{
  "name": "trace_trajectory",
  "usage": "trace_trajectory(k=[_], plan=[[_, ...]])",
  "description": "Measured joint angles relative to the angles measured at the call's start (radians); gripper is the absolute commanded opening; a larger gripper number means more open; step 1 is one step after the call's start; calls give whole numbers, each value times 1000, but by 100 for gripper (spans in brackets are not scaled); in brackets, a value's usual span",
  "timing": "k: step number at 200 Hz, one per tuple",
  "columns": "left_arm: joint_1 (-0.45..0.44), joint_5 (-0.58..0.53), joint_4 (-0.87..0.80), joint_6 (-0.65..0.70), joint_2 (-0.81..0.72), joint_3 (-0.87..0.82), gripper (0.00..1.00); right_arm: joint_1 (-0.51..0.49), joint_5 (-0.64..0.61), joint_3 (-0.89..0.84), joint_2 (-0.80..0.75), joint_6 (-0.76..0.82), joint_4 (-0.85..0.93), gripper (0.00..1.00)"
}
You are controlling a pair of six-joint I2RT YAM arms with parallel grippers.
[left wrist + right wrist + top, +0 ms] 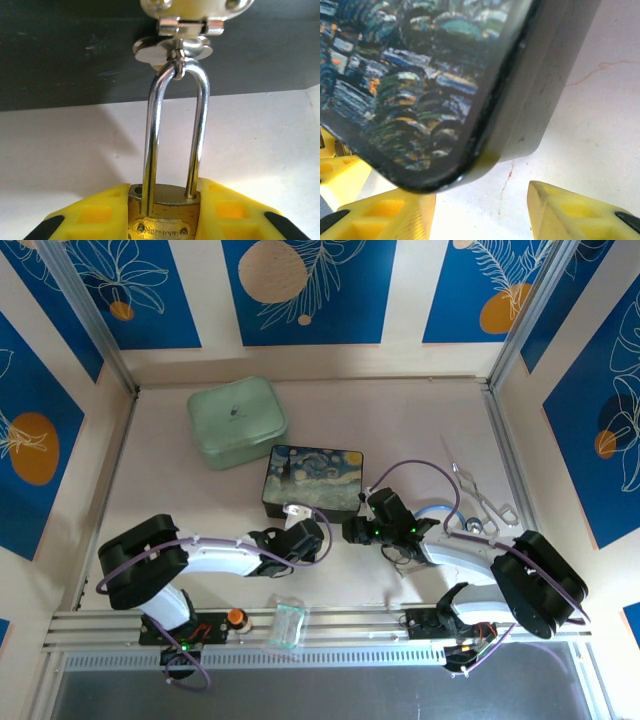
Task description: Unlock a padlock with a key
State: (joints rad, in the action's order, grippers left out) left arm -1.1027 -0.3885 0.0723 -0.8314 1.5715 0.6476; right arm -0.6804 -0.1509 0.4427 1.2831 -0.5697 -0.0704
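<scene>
The padlock [165, 207] has a brass body and a long silver shackle that hangs from the silver clasp [172, 47] of the painted box [314, 478]. My left gripper [162, 220] is shut on the brass body, one yellow finger on each side. The shackle's right leg sits in the body. Its left leg runs down beside a dark hole in the body's top. My right gripper [480, 215] is open at the box's near right corner [470, 165], with bare table between its fingers. In the top view the left gripper [300, 527] and the right gripper [352, 530] flank the box's front. The key is out of view.
A pale green tin [237, 422] lies behind the box to the left. Silver forceps [482, 498] lie at the right. A small clear container [290, 623] and an orange knob [236, 617] sit on the front rail.
</scene>
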Motion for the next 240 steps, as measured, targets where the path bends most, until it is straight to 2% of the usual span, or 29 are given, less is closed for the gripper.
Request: trace_trajectory(k=[33, 50, 71, 85, 97, 118, 152, 168, 185, 217, 227, 240], plan=[[1, 102, 87, 6, -26, -47, 46, 0, 5, -8, -9, -4, -19, 52], [5, 163, 145, 2, -32, -69, 49, 0, 14, -22, -13, -9, -33, 52], [13, 211, 187, -2, -31, -81, 61, 5, 23, -33, -13, -15, -42, 51], [14, 228, 203, -1, -31, -83, 59, 6, 24, -35, -14, -15, -42, 52], [14, 227, 198, 2, -31, -82, 46, 6, 25, -40, -24, -16, -42, 52], [14, 203, 166, 9, -34, -79, 30, 11, 27, -51, -51, -16, -43, 51], [14, 175, 125, 38, -31, -55, 28, 29, 27, -68, -79, -19, -45, 51], [14, 169, 129, 39, -22, -49, 22, 32, 27, -75, -85, -19, -45, 51], [14, 159, 130, 45, -10, -42, 23, 32, 27, -80, -85, -19, -45, 50], [14, 148, 127, 35, 1, -33, 36, 24, 46, -93, -85, -24, -63, 50], [14, 147, 120, 24, -3, -33, 44, 18, 47, -95, -85, -27, -70, 50], [14, 140, 86, 5, -28, -33, 45, 13, 50, -98, -85, -31, -80, 50]])
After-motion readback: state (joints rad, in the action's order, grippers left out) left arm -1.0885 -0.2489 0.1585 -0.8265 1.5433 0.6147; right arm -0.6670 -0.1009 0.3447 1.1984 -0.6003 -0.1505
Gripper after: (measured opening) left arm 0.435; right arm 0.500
